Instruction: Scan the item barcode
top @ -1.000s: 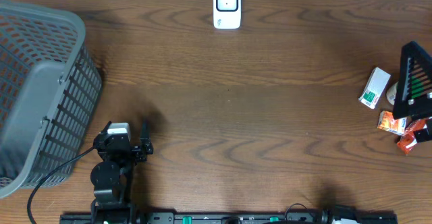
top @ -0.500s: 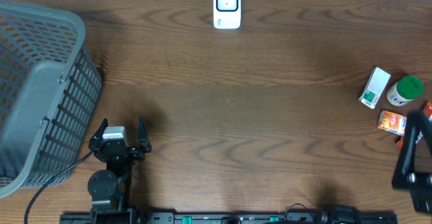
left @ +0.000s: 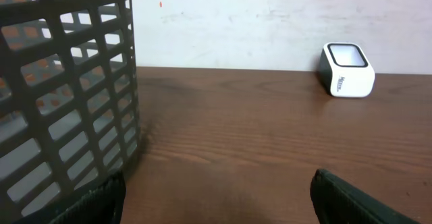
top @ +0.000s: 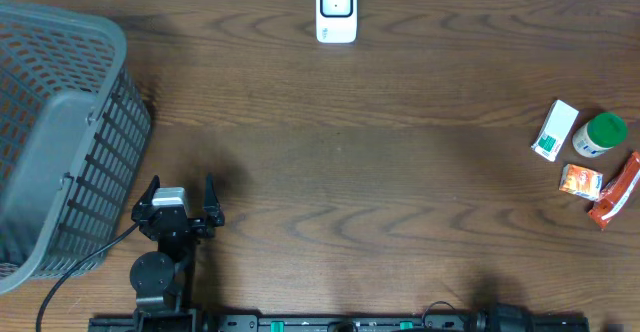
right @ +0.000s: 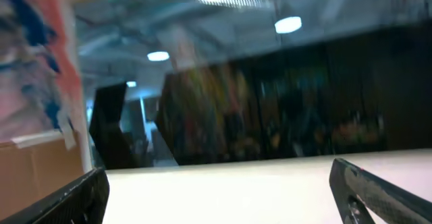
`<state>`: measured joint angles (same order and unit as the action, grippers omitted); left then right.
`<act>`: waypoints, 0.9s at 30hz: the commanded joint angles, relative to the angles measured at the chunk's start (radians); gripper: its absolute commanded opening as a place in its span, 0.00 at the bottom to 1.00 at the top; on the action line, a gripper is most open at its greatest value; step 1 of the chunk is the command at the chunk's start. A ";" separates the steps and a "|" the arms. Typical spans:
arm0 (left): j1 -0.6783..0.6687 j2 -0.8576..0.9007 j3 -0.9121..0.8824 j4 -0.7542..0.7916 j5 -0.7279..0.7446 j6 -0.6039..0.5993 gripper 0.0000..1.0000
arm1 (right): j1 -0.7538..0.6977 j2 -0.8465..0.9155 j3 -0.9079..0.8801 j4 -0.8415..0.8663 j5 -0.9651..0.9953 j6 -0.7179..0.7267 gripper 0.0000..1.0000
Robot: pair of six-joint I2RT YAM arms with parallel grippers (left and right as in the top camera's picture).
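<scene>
Left fingers (top: pixel 209 196) spread wide, empty, well below-left of scanner (top: pixel 336 9). Right fingers (right: pixel 378 191) wide too, gripping nothing; out of overhead view, wrist view blurred. White box (top: pixel 555 130) far right of scanner on desk (top: pixel 400 172), long axis diagonal, upper end tipped right; barcode unreadable. Red packet (top: pixel 616 189) farther right, clipped by frame edge. Right arm covering it earlier, now gone.

Black left arm (top: pixel 157 270) with a pale grey wrist block (top: pixel 173 197), black-fingered left gripper (top: pixel 181 183) and trailing black cable (top: pixel 120 234)
</scene>
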<state>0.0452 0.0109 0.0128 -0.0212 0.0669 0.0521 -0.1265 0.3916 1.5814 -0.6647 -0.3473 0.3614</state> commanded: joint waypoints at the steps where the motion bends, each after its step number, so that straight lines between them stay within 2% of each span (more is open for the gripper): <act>1: 0.004 -0.007 -0.008 -0.044 0.006 -0.005 0.86 | 0.010 -0.067 -0.004 -0.008 -0.002 -0.059 0.99; 12: 0.004 -0.007 -0.008 -0.045 0.006 -0.005 0.86 | 0.016 -0.118 -0.004 -0.053 0.016 -0.063 0.99; 17: 0.004 -0.007 -0.008 -0.044 0.006 -0.005 0.86 | 0.016 -0.124 -0.007 -0.027 0.115 -0.064 0.99; 21: 0.004 -0.007 -0.008 -0.044 0.006 -0.005 0.86 | 0.016 -0.123 -0.021 0.006 0.287 -0.063 0.99; 23: 0.004 -0.007 -0.008 -0.044 0.006 -0.005 0.86 | 0.016 -0.124 -0.018 -0.037 0.380 -0.063 0.99; 27: 0.004 -0.007 -0.008 -0.044 0.006 -0.005 0.86 | 0.016 -0.124 -0.018 -0.071 0.327 -0.010 0.99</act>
<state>0.0452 0.0109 0.0128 -0.0212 0.0673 0.0517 -0.1154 0.2852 1.5658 -0.7177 -0.0341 0.3080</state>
